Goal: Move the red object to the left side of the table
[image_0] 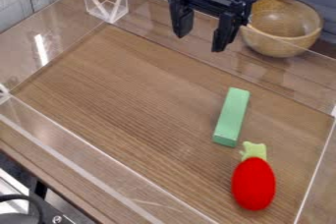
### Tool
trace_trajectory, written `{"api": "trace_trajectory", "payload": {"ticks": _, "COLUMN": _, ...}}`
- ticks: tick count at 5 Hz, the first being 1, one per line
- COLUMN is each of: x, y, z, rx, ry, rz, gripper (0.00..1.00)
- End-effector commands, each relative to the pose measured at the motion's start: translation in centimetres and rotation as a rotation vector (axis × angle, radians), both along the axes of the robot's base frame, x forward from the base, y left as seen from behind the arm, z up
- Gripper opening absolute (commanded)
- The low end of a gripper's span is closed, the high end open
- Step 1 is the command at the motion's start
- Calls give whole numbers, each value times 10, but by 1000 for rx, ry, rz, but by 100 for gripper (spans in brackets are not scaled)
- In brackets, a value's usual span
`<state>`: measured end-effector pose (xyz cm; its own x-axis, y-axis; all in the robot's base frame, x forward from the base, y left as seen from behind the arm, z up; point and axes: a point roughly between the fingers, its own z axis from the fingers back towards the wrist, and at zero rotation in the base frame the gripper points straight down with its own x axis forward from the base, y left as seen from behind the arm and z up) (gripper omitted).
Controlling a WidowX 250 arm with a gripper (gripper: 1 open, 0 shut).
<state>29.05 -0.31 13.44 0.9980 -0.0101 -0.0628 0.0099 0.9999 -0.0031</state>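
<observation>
Nearest the camera lies the red object (253, 184), well apart from the fingers (202, 39), out beyond them on the camera's side, its leafy top pointing back toward them. The fingers stand open, tips spread and pointing down, with nothing between them; that suits an approach to a rounded thing, which needs room on both sides.

Just beside them, toward the right of the view, sits the round wooden bowl (282, 27). Farther out, between the fingers and the red object, the green block (231, 117) lies lengthwise on the surface (125, 85). The leafy top is near the block's end, so a grip on the wide red body seems better than one on the leaves, leaving the block undisturbed.

The red object is on the view's right side, so the carry remains to be done. If left means the view's left, the wood there offers an easy landing. The low clear wall (79, 147) bordering it probably keeps things from rolling off; a smooth oval could roll if released high.
</observation>
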Motion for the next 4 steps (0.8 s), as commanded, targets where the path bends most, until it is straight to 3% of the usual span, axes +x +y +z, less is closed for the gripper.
{"api": "trace_trajectory", "payload": {"ticks": 1, "x": -20, "y": -16, "z": -6, "rx": -13, "ry": 15, "rz": -21, "gripper": 100}}
{"api": "trace_trajectory", "payload": {"ticks": 2, "x": -54, "y": -50, "z": -19, "rx": -37, "ry": 28, "rz": -59, "gripper": 100}}
{"api": "trace_trajectory", "payload": {"ticks": 4, "x": -91, "y": -150, "z": -48, "rx": -57, "ry": -56, "rz": -136, "gripper": 100}}
